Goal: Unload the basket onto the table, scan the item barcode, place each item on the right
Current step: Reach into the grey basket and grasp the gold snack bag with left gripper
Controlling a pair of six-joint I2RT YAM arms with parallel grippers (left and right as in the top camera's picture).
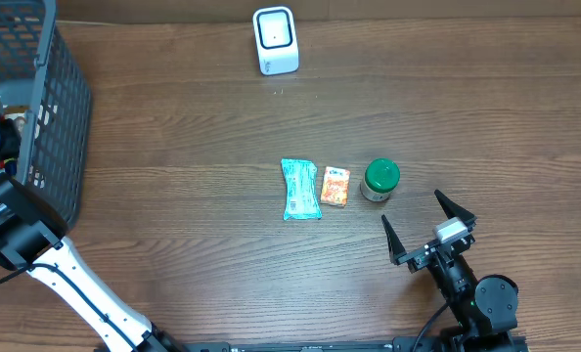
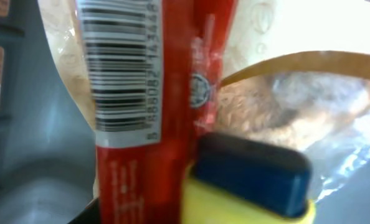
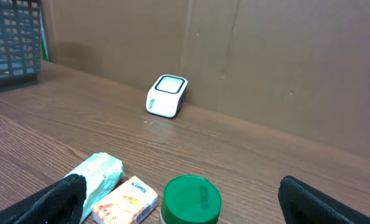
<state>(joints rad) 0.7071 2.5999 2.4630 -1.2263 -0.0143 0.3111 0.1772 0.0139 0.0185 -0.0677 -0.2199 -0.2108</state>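
The left gripper (image 2: 172, 194) is inside the basket (image 1: 61, 117) at 10 o'clock on the table (image 1: 173, 147). It sits against a red-banded packet (image 2: 172, 93), the item to be scanned. A blue-and-yellow object (image 2: 247, 180) lies against the packet, but the frames do not show whether the claw is pinching the packet. The barcode (image 2: 119, 68) faces the wrist camera, at 11 o'clock from that object. The scanner (image 1: 276, 39) stands at 12 o'clock, well apart. The right gripper (image 1: 410, 206) is idle at 5 o'clock with its claw spread wide, near the green-lidded jar (image 1: 379, 180).

Likely faults:
- The glossy film may slip from a shallow pinch.
- The packet may catch on the basket wall during lifting.
- A crumpled or turned-away barcode may fail to read.
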